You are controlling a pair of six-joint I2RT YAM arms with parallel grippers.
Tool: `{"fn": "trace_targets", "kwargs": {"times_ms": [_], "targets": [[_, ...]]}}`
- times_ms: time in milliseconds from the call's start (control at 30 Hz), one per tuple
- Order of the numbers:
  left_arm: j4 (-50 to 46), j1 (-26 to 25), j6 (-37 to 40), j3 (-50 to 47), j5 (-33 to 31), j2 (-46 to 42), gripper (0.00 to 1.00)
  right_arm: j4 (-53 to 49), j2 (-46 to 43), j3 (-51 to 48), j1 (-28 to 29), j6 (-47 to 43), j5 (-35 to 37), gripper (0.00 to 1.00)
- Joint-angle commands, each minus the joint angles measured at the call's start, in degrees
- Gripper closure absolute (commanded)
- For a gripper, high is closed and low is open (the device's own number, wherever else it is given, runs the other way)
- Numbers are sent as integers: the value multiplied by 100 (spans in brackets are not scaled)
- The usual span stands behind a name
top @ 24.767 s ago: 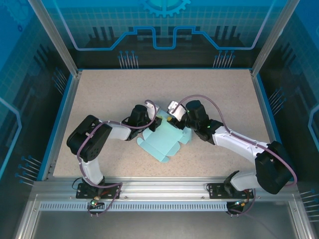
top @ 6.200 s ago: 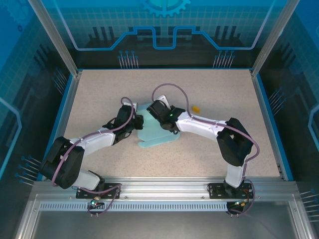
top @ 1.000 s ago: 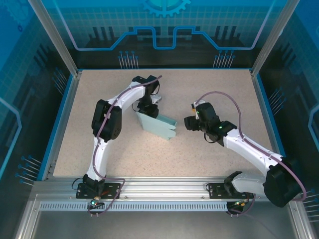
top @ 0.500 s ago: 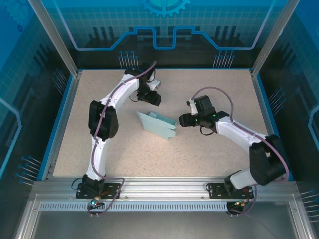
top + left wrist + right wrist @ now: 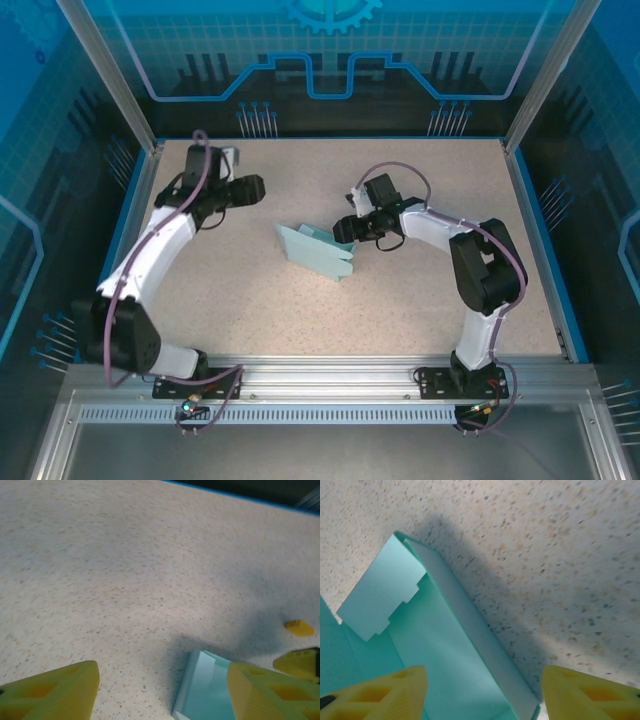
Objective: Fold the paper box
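The pale light-blue thin-card paper box (image 5: 316, 254) lies near the middle of the speckled beige table top (image 5: 420, 310). It is partly folded: a smooth flat panel with a narrow wall raised along its 1 o'clock edge and, in the right wrist view, a notched tab (image 5: 380, 602). The right gripper (image 5: 346, 229) sits just at the box's 2 o'clock side, its arm bent sharply at the elbow. Its yellow fingers (image 5: 590, 692) stand apart with that wall between them, unpinched. The left gripper (image 5: 252, 188) hangs well off at 10 o'clock, jaws apart and empty. A small orange-yellow block (image 5: 299, 627) lies near the box.
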Motion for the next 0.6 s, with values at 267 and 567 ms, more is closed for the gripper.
{"fn": "trace_targets", "kwargs": {"times_ms": [267, 567], "targets": [[989, 156, -1439, -2950, 142, -1816, 30, 57, -174, -423, 127, 322, -1227, 40], [1425, 147, -1864, -4186, 769, -2122, 31, 823, -734, -1171, 839, 1011, -1131, 37]]}}
